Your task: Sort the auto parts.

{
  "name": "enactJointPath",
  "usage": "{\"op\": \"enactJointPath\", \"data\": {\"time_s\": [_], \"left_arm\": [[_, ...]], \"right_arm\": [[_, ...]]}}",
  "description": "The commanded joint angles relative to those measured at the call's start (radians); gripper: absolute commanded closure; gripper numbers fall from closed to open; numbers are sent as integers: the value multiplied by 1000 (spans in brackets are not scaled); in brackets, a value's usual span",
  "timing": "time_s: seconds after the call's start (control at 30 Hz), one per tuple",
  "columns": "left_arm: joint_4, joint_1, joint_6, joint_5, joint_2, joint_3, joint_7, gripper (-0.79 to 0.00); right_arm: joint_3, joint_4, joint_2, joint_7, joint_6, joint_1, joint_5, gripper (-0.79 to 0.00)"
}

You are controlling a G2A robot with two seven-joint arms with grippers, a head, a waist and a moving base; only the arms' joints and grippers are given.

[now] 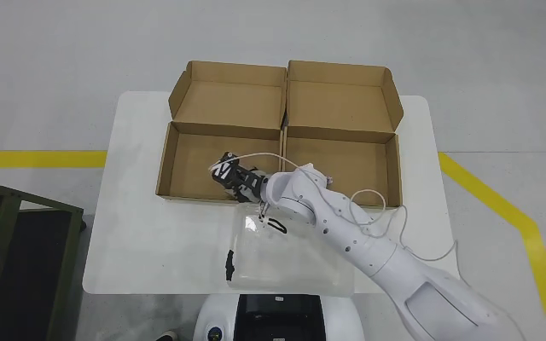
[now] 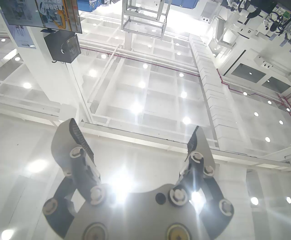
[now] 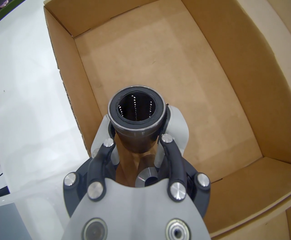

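Black cylindrical metal bearing (image 3: pixel 136 113) hangs clenched in the right fingers (image 3: pixel 179 129) above the floor of the open brown cardboard box (image 3: pixel 172 68), seemingly for release there, while the left fingers (image 2: pixel 66 141) spread empty.

Overhead sign: we see a flat rectangular display panel (image 2: pixel 48 14) hanging up near the ceiling, in the left wrist view.
Its print: large dark characters on a pale and orange ground, with smaller lines beside them.
Legibility: we cannot make the characters out with any certainty; the panel is tilted and cut by the frame's edge.
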Motion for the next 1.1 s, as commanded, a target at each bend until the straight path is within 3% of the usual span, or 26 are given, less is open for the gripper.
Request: {"op": "enactJointPath", "data": {"time_s": [0.0,0.07,0.23,0.47,0.77,1.07], "left_arm": [[0,0,0,0,0,0,0,-785],[0,0,0,0,0,0,0,-785],[0,0,0,0,0,0,0,-785],[0,0,0,0,0,0,0,-785],[0,0,0,0,0,0,0,-785],[0,0,0,0,0,0,0,-785]], "right_arm": [[5,-4,-1,4,-2,-2,-4,-542],[10,-10,-1,8,-5,-5,-10,-597],[25,-38,0,8,-15,-15,-25,-619],[76,-153,15,-6,-37,-53,-48,-785],[183,-349,50,-20,-73,-152,-65,-785],[301,-551,93,-56,-122,-317,-95,-785]]}}
